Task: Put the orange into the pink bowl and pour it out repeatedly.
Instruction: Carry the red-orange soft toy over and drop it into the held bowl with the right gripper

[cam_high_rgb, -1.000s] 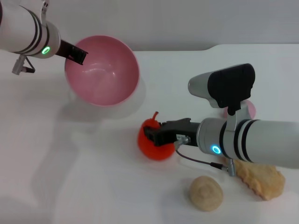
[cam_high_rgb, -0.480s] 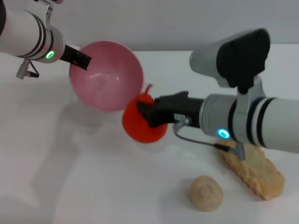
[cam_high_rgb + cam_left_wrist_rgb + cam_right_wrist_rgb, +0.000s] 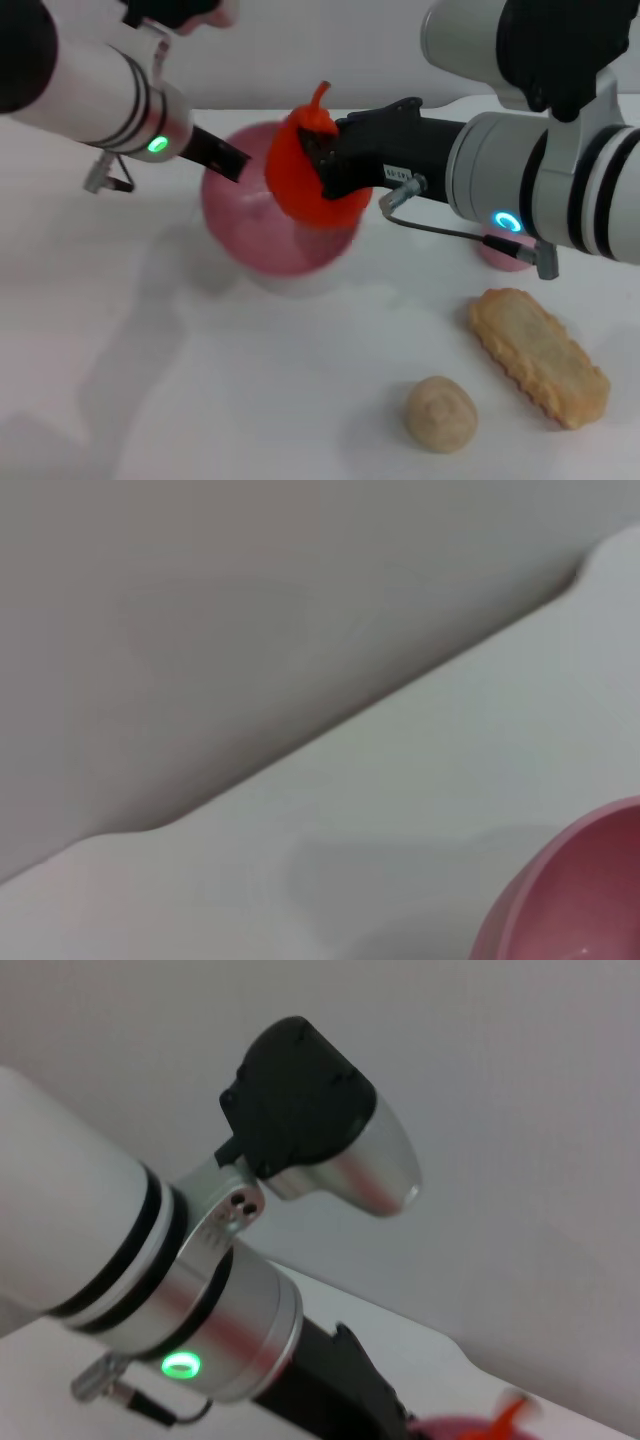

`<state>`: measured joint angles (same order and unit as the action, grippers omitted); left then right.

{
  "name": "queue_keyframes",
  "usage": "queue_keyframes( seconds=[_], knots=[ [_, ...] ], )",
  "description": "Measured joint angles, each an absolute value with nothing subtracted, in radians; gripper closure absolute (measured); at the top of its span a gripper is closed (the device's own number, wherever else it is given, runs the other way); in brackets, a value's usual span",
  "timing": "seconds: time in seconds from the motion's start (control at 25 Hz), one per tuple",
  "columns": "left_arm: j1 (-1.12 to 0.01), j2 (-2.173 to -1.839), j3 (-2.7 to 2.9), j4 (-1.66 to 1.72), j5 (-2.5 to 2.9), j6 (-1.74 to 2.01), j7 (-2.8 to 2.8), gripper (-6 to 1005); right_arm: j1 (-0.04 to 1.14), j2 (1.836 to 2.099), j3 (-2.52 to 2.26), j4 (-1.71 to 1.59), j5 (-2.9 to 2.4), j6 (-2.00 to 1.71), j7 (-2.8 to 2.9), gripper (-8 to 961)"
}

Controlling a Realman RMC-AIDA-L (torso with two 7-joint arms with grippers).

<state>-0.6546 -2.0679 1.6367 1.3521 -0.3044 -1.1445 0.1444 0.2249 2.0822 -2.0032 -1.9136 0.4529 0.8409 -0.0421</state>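
Now the right gripper (image 3: 318,172) holds the orange (image 3: 312,180) in the air, its jaws clamped on the side of the fruit. The orange hangs above the pink bowl (image 3: 262,232) and covers part of the bowl's far rim in the head view; its small stem points up. The left gripper (image 3: 228,160) holds the bowl at its left rim, jaws closed on the edge, and the bowl seems to be lifted a little over the white counter (image 3: 200,400), with its shadow under it. In the left wrist view only a piece of the bowl (image 3: 575,900) shows above the counter (image 3: 330,830).

On the counter, near the robot and to its right, lie a beige lump (image 3: 440,413) and a long biscuit-like piece (image 3: 538,355), near each other but apart. A small pale pink ball (image 3: 505,253) is mostly hidden behind the right arm.
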Motion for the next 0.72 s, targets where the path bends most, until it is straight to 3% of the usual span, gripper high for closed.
queue_keyframes(
  seconds=[0.32, 0.72],
  knots=[
    [-0.666, -2.068, 1.674, 1.382, -0.321, -1.148, 0.136, 953, 0.223, 2.082, -2.001, -1.895, 0.46, 0.828, -0.036, 903],
    [-0.665, -2.066, 1.669, 1.389, -0.311, -1.146, 0.136, 953, 0.209, 2.083, -1.982, -1.887, 0.446, 0.831, -0.025, 744]
  ],
)
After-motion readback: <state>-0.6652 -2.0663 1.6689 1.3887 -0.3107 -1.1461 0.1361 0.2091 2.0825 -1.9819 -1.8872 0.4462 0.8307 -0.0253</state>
